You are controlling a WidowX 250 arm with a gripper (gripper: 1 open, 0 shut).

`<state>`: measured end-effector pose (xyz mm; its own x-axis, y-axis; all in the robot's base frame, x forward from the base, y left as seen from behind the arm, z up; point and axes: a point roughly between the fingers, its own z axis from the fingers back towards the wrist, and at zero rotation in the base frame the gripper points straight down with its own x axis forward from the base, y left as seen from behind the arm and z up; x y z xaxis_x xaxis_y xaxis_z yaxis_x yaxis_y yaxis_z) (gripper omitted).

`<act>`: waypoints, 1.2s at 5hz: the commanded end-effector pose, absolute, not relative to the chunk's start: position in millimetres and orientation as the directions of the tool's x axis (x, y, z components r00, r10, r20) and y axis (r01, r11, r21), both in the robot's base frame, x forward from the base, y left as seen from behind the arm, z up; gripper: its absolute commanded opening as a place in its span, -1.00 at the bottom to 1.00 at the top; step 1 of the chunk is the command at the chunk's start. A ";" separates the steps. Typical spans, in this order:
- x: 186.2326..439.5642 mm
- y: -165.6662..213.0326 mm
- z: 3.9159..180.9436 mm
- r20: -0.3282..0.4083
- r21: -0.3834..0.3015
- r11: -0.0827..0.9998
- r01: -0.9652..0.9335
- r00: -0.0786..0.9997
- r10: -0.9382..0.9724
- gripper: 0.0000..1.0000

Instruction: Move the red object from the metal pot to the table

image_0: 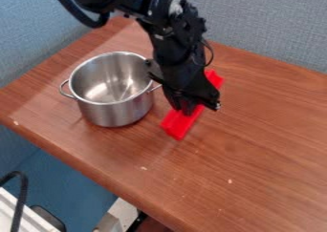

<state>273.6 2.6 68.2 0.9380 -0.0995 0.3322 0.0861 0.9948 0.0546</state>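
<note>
Reddish-brown wooden table (243,159) carries a round shiny steel pot (111,89) toward ten o'clock. At three o'clock from it, just beside, lies a long red rectangular block (182,122), the black gripper (193,104) closed narrow over it; whether it grips, I cannot tell.

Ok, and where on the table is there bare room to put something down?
The table is bare between the red block and its right edge, and also in front of the block. It is crowded between the metal pot and the block, where the end effector hangs low.
</note>
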 end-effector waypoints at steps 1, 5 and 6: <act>274.9 8.4 78.0 0.367 0.062 0.996 0.062 0.927 -0.081 -1.00; 271.3 13.4 68.8 0.332 0.053 0.998 0.040 0.942 -0.055 1.00; 270.9 14.8 65.2 0.320 0.050 0.998 0.036 0.946 -0.050 1.00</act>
